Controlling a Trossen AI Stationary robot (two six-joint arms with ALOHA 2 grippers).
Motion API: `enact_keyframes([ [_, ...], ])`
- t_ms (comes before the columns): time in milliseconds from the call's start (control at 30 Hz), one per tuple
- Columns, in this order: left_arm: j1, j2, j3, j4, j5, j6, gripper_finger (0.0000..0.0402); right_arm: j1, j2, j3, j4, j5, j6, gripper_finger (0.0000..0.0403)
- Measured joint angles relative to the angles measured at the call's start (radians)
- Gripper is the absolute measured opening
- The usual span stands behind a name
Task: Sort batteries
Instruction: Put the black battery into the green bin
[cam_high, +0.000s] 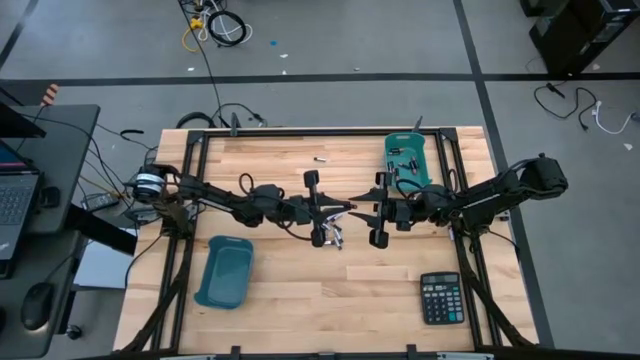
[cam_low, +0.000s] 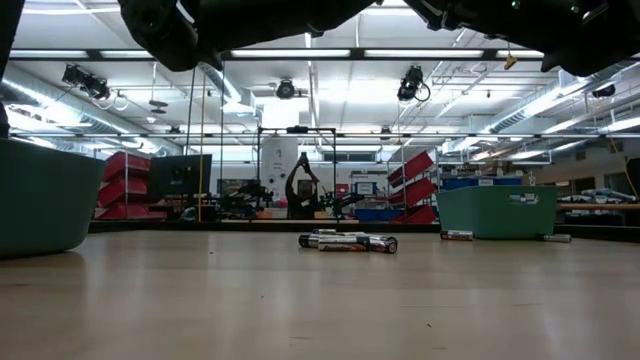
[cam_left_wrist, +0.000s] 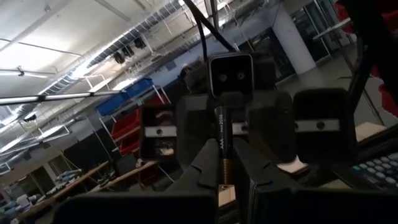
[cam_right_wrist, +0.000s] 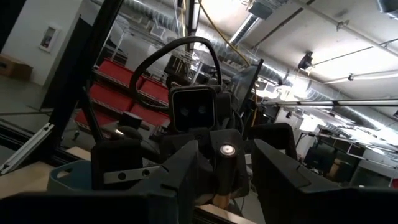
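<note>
A: High view?
B: Both arms meet mid-desk (cam_high: 300, 300); loose batteries (cam_high: 336, 238) lie beneath them, more in the teal bin (cam_high: 408, 160).
A: Low view?
B: Cluster of cells (cam_low: 348, 242) flat on the wood.
A: Left wrist?
B: Left gripper (cam_left_wrist: 225, 168), fingers pinching one battery (cam_left_wrist: 224, 149) level.
A: Right wrist?
B: Right gripper (cam_right_wrist: 225, 180), fingers spread, facing that cell's end.
</note>
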Motion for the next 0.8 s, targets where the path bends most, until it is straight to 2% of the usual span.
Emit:
enact_keyframes([
  [300, 0.001, 0.002, 0.000, -0.003, -0.003, -0.001, 0.0012, 0.000, 0.000, 0.000, -0.001, 0.000, -0.002, 0.0119],
  [400, 0.001, 0.002, 0.000, -0.006, -0.003, -0.001, 0.0012, 0.000, 0.000, 0.000, -0.001, 0.000, -0.007, 0.0095],
  [600, 0.001, 0.002, 0.000, -0.005, 0.000, 0.000, 0.0014, -0.010, 0.000, 0.000, -0.004, 0.000, -0.011, 0.0022],
  [800, 0.002, 0.002, 0.000, -0.007, -0.017, -0.005, 0.0046, -0.019, 0.000, 0.000, -0.007, 0.004, -0.002, 0.0025],
])
